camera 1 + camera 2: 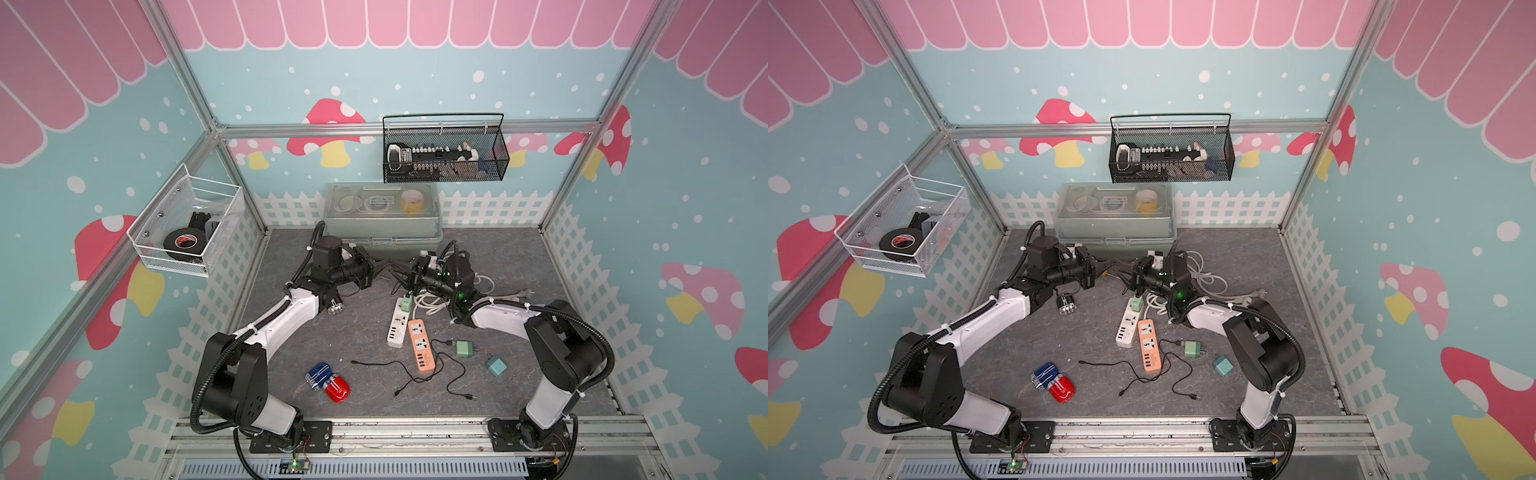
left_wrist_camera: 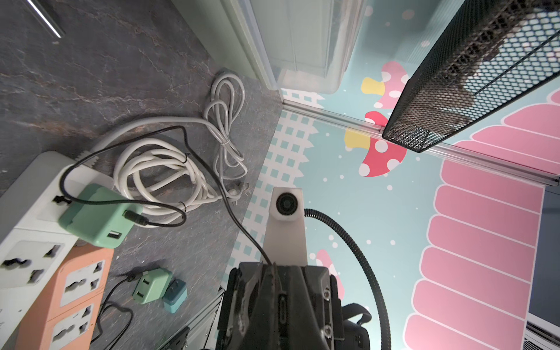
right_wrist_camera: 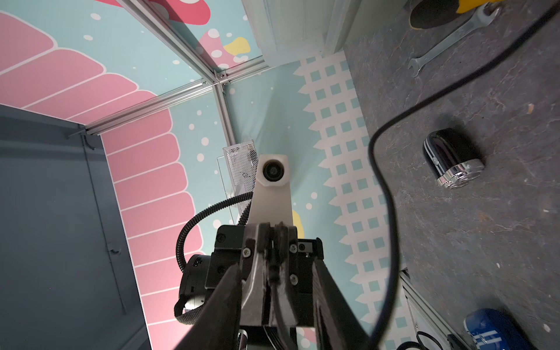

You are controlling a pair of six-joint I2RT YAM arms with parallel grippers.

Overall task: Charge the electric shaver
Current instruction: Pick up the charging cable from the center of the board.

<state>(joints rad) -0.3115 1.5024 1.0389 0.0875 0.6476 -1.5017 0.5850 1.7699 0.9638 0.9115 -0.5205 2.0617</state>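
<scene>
Gripper tips nearly meet at the back of the table [image 1: 357, 332] in both top views: my left gripper [image 1: 384, 266] and my right gripper [image 1: 397, 276] point at each other, just in front of the clear storage box [image 1: 382, 224]. The black shaver [image 1: 336, 307] lies on the table beside my left forearm, apart from both grippers. Its long axis runs roughly from the back wall toward the near edge, chrome head toward the near edge and dark body partly under my arm. A green charger [image 1: 406, 302] sits plugged into the far end of the white power strip [image 1: 397, 328].

From my left wrist, a black cable [image 2: 256, 249] leaves that green charger [image 2: 100, 215], loops over the table and runs up into my clenched left fingers [image 2: 272, 303].

From my right wrist, I face the left gripper [image 3: 272, 239] head-on, its jaws clamped on the end of the black cable [image 3: 393, 224]. My own right fingers [image 3: 221, 303] stand spread apart on either side, gripping nothing. The shaver [image 3: 448, 154] lies on its side, flat on the table, well apart from the held cable end.
</scene>
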